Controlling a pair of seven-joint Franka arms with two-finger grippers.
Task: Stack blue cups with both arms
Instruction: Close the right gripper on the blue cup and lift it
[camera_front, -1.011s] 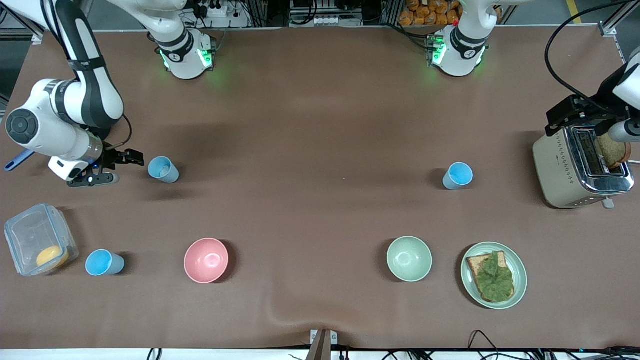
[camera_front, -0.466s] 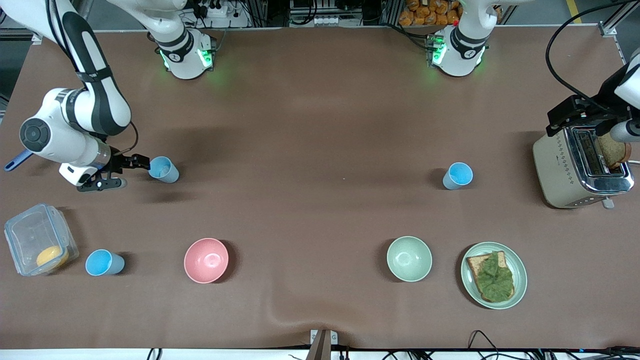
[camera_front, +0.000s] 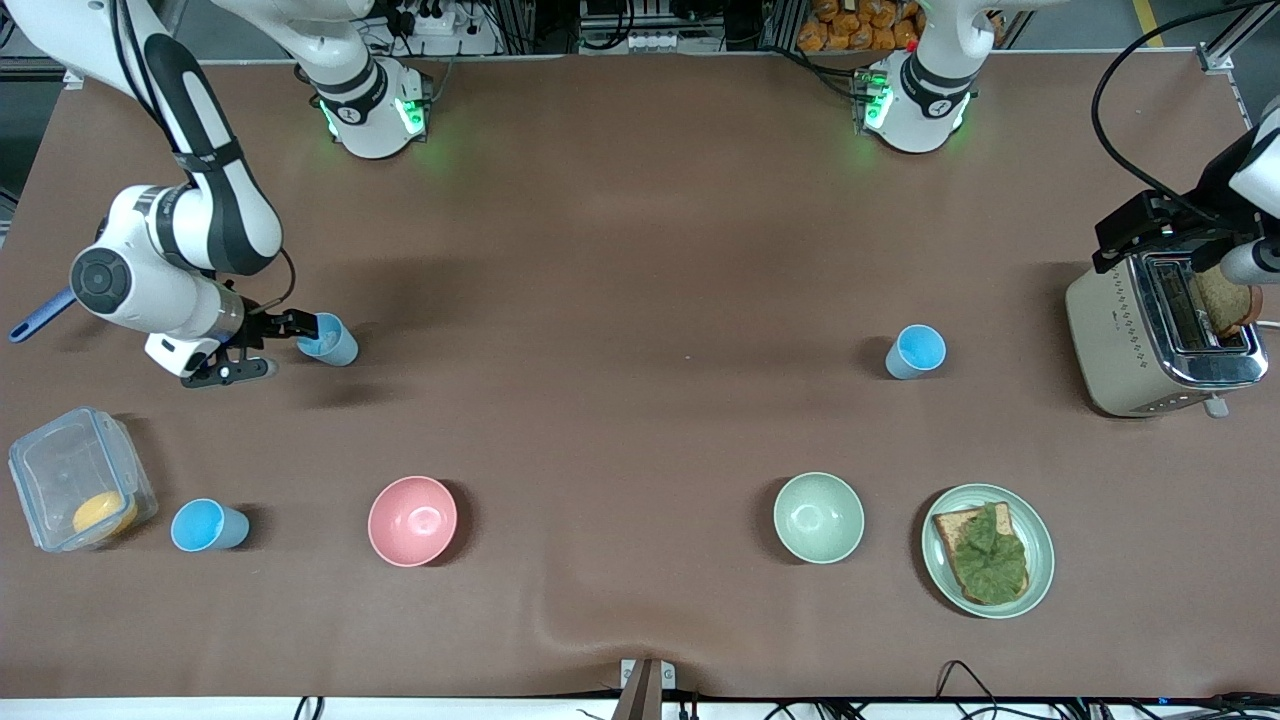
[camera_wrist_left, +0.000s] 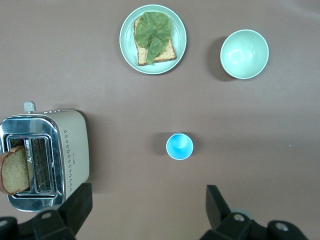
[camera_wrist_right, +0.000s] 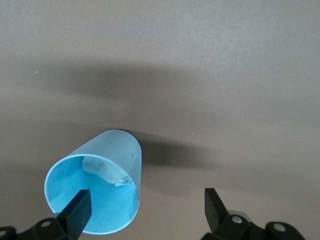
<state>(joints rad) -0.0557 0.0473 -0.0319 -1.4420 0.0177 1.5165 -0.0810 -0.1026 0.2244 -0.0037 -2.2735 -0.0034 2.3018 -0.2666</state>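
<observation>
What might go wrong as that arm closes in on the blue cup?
The right end effector is open, one finger already at the cup rim. Off-centre, it could tip or push the cup. The paper scrap inside might stop another cup nesting fully.

A brown cloth (camera_front: 640, 250) covers the table, straight at the edge nearest the front camera.

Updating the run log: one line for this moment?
right end effector: open, at cup | left end effector: open, above toaster | cups unstacked
</observation>
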